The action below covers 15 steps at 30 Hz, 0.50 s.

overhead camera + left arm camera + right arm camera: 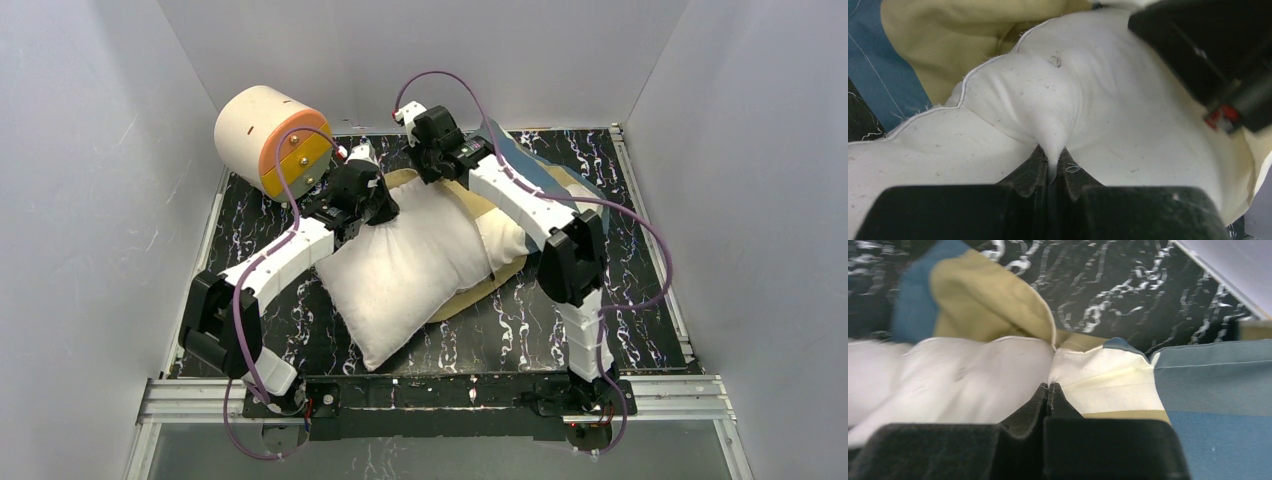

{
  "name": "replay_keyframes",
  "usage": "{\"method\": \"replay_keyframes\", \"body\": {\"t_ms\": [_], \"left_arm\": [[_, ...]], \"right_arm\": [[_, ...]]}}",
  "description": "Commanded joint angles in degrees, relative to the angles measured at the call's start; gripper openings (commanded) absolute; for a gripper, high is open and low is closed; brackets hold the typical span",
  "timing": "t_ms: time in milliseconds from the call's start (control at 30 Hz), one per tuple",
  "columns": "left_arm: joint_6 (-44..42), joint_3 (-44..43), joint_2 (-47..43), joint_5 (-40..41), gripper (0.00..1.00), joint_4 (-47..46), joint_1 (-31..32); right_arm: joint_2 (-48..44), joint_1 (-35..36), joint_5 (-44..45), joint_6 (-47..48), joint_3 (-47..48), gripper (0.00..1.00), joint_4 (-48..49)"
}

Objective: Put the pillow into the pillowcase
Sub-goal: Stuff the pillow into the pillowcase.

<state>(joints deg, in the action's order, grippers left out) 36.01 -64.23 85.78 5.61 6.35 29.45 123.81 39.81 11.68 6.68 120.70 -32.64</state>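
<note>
Looking from top: pillow [410, 270] lies diagonal on surface [520, 330], far end on the pillowcase [545, 176]. Left wrist: left tool [1052, 160] pinched shut on a pillow fold. Grip firm, feed fwd. Right wrist: right tool [1049, 390] nipped on the pillowcase hem, seemingly; lift to open the mouth. Pillow's plump, white, wrinkled.

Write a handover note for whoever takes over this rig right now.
Left gripper: shut on a pinch of pillow cloth.
Right gripper: shut at the pillowcase edge; I cannot tell if it holds cloth.
The pillow lies mostly outside the pillowcase, which sits under and beyond its far end.
Done: pillow gripped. Left: draw the pillowcase over the whole pillow.
</note>
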Motion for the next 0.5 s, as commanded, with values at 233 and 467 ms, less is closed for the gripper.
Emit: {"method": "replay_keyframes", "body": {"t_ms": [233, 467], "left_arm": [[7.76, -9.91, 1.46, -0.56, 0.0, -1.97, 0.08], [10.18, -12.64, 1.66, -1.61, 0.0, -1.18, 0.08]], "right_arm": [[-19.57, 5.57, -19.95, -24.69, -16.73, 0.01, 19.42], [-23.03, 6.79, -19.68, -36.23, -22.74, 0.01, 27.58]]}}
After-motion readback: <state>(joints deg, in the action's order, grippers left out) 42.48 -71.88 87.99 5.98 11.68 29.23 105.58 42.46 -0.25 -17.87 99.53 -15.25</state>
